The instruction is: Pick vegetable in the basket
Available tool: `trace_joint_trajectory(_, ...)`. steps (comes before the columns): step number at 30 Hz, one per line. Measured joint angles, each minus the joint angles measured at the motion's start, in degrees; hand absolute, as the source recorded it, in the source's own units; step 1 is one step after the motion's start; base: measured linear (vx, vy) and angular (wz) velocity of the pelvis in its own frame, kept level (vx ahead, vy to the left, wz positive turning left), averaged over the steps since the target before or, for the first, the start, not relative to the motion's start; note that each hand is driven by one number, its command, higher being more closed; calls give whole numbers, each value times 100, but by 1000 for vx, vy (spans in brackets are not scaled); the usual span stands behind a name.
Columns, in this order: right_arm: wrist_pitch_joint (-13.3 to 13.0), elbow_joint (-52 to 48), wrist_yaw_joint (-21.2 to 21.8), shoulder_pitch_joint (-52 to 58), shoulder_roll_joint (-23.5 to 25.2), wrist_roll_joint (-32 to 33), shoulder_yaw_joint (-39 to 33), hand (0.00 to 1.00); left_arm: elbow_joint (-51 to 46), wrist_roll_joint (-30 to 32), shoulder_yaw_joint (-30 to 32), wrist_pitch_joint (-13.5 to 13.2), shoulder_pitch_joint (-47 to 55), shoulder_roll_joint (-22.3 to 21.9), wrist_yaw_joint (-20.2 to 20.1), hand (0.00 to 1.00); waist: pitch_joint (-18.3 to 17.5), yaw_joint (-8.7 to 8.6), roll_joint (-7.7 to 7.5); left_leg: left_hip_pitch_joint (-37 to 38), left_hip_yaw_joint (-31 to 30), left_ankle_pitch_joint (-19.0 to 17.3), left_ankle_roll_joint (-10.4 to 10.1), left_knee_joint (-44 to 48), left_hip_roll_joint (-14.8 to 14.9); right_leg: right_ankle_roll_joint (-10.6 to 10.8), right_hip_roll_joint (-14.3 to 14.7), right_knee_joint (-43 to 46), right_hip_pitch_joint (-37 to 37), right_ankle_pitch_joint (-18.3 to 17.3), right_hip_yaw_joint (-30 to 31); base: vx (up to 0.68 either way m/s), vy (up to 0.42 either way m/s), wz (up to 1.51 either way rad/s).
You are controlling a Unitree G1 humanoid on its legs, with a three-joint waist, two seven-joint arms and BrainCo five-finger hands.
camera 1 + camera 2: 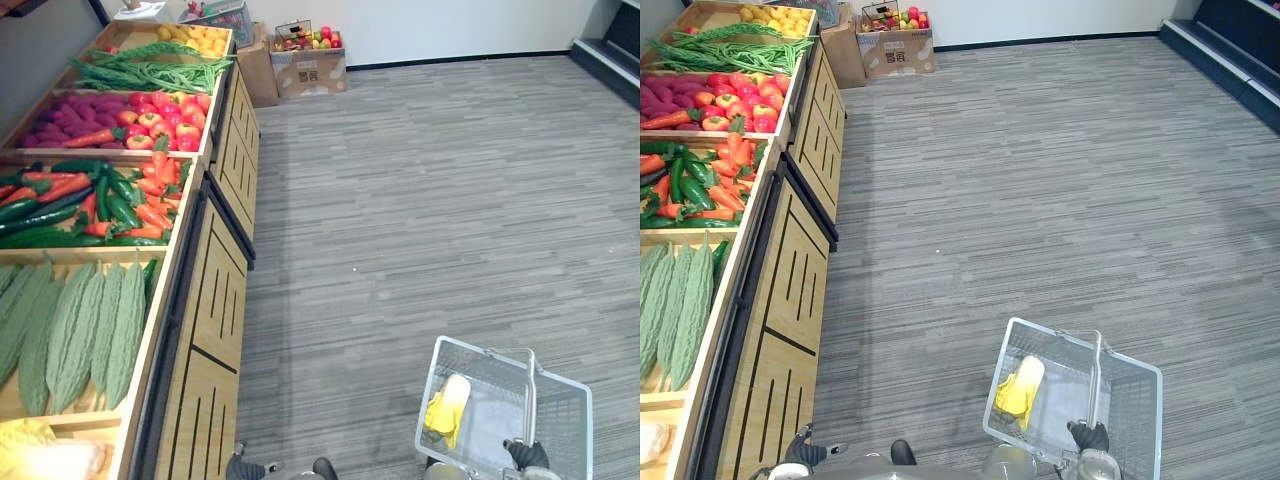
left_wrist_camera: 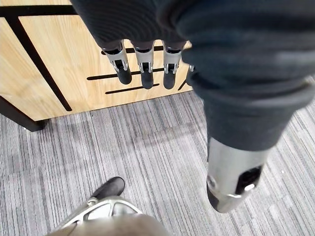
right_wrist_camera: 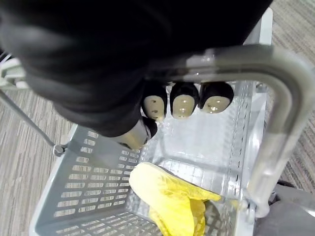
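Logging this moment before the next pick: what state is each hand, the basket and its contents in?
Right hand: shut on the basket handle.
Basket: carried by that handle, one item inside.
Yellow vegetable: lying in the basket.
Left hand: open, fingers straight, holding nothing.
Bitter gourds: lying side by side, untouched.

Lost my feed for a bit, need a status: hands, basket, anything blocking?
Right hand fingers curled round the basket handle. Left hand open, empty, by the wooden stand. One yellow vegetable in the basket. Nothing blocking.
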Motion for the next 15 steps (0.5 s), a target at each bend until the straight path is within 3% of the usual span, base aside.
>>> trace_joint_trajectory(7,18,80,47,-4,43,136,-14,100,-1,0,-49,-4,-5,12,-56,0,-38,-3,-19,41,36,-4,6,-103,24,21,92,-128,13,13,-1,58,-10,-5)
trace_joint_trajectory(8,37,356,137,96,44,243,-131,100,59,-3,-106,-10,169,-3,-62,0,-339,-5,-50,281,-39,81,-41,-384,40,109,248,-462,309,72,-133,0,0,0)
trace_joint_trajectory(15,39,360,137,108,44,286,-144,100,59,-72,-104,-10,171,-13,-73,0,-344,10,-43,259,-133,87,-35,-378,32,110,240,-462,335,72,-232,0,0,5)
